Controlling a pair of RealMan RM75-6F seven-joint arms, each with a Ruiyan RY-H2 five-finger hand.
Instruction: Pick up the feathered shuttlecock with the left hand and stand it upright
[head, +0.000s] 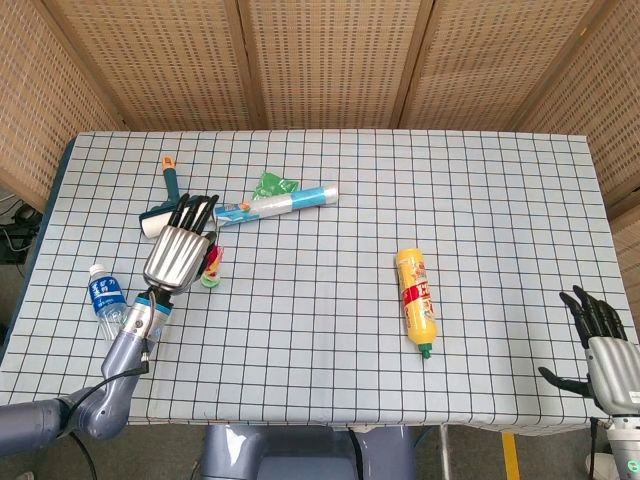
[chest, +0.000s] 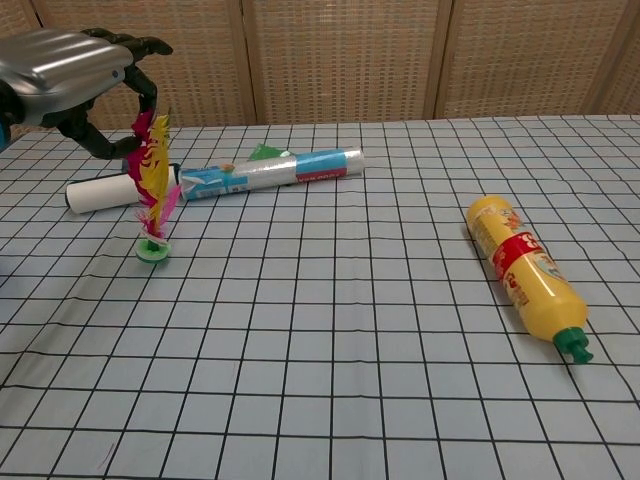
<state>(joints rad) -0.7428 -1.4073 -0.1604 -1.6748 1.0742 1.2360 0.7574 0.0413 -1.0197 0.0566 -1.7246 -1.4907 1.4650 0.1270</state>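
The feathered shuttlecock (chest: 152, 195), pink and yellow feathers on a green base, stands upright on the checked tablecloth at the left. In the head view the shuttlecock (head: 212, 266) peeks out beside my left hand (head: 178, 256). In the chest view my left hand (chest: 65, 80) hangs over it with fingers curled down onto the feather tips, holding them lightly from above. My right hand (head: 603, 348) hovers off the table's front right corner, fingers spread, holding nothing.
A white lint roller (head: 176, 214) and a blue-white tube (chest: 280, 170) lie just behind the shuttlecock, with a green packet (head: 272, 185) by the tube. A water bottle (head: 108, 305) lies at the front left. A yellow squeeze bottle (chest: 520, 268) lies to the right.
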